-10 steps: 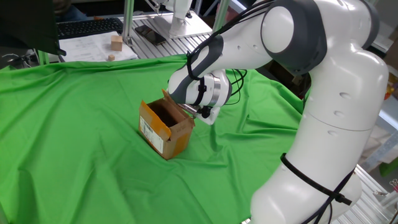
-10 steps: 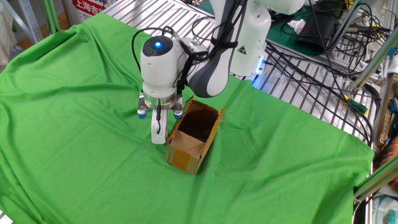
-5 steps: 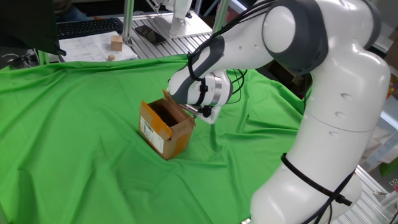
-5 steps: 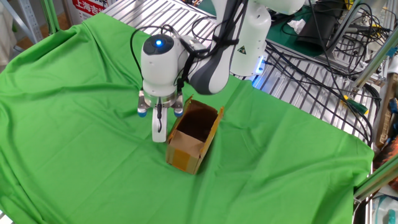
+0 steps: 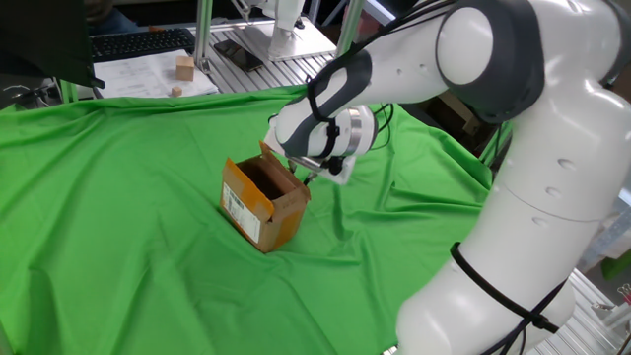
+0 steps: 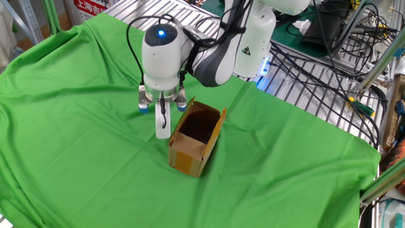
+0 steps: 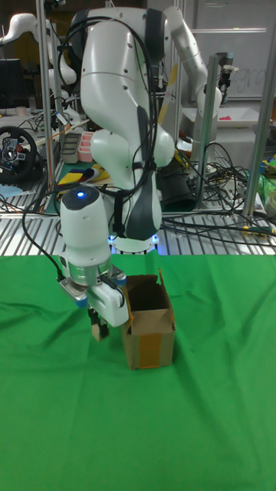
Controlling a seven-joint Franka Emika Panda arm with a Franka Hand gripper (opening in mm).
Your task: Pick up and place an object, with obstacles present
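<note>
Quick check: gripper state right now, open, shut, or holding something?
Gripper: shut on a small tan cube, raised just beside the cardboard box.

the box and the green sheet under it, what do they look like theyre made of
The box looks like brown corrugated cardboard: matte, with thin upright flaps and a white printed label on one side. The green sheet appears to be soft, matte fabric, since it creases and drapes over the table edge.

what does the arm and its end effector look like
The arm has glossy white shells with dark grey joint bands and black cables looped along it. The wrist cap carries a glowing blue light. The end effector has black fingers. A triangular warning sticker sits on the base link.
</note>
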